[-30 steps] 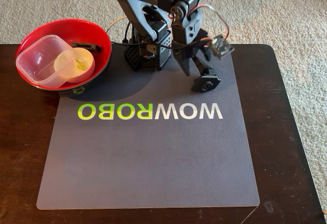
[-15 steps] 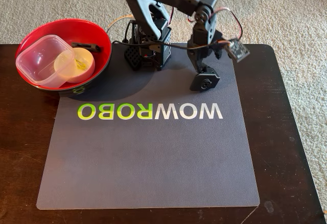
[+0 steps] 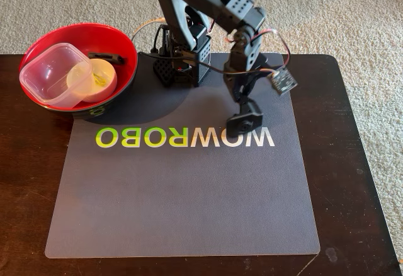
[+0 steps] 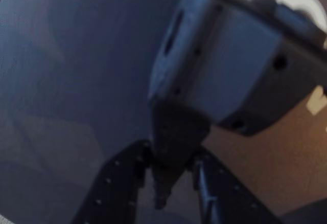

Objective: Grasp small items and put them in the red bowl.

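Moved down-frame and a little left since half a second ago: black plastic clamp part [image 3: 244, 121], now over the W of the lettering on the grey mat [image 3: 189, 194] in the fixed view, rather than above it. Swung with it: the arm's wrist and the claw [image 3: 243, 104].

Grasping that part, by the look of the wrist view: claw [image 4: 171, 183] closed from both sides on a narrow dark stem, with the bulk of the part [image 4: 225, 81] filling the upper right. Cannot tell whether lifted clear of the mat or dragged across it.

Looks matte black and blocky, with a round hole on its face in the fixed view; blurred and greyish in the wrist view.

Probably light, stiff and hard, so no give under the fingers. Smooth plastic, so likely a bit slippery. Held by a thin stem with the mass off to one side, so liable to swing or twist during the carry. Better taken nearer the body if slipping starts. Not fragile, judging by its build.

Well apart to the left: red bowl [image 3: 119, 43] on the dark table [image 3: 352, 162], already holding a clear square plastic tub [image 3: 45, 74] and a shallow white round dish [image 3: 93, 82].
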Available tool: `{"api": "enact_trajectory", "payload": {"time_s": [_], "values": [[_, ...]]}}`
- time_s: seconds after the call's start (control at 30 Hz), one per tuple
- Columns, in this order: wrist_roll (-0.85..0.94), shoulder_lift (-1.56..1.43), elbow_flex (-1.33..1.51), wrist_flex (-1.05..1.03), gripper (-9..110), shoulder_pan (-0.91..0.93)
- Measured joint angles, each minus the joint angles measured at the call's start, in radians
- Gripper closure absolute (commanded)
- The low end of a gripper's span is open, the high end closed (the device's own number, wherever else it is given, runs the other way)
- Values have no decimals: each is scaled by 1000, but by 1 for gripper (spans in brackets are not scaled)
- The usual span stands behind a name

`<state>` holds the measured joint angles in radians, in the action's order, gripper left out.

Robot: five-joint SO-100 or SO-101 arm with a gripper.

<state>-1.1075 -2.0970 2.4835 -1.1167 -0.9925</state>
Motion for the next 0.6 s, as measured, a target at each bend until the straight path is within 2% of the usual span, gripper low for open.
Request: {"api": "enact_trajectory", "payload": {"time_s": [0.3,0.5,0.6], "values": [[-8,-130,2,3,101,290],[89,-186,-126,-75,101,531],[181,-94,-258,-140,101,701]]}}
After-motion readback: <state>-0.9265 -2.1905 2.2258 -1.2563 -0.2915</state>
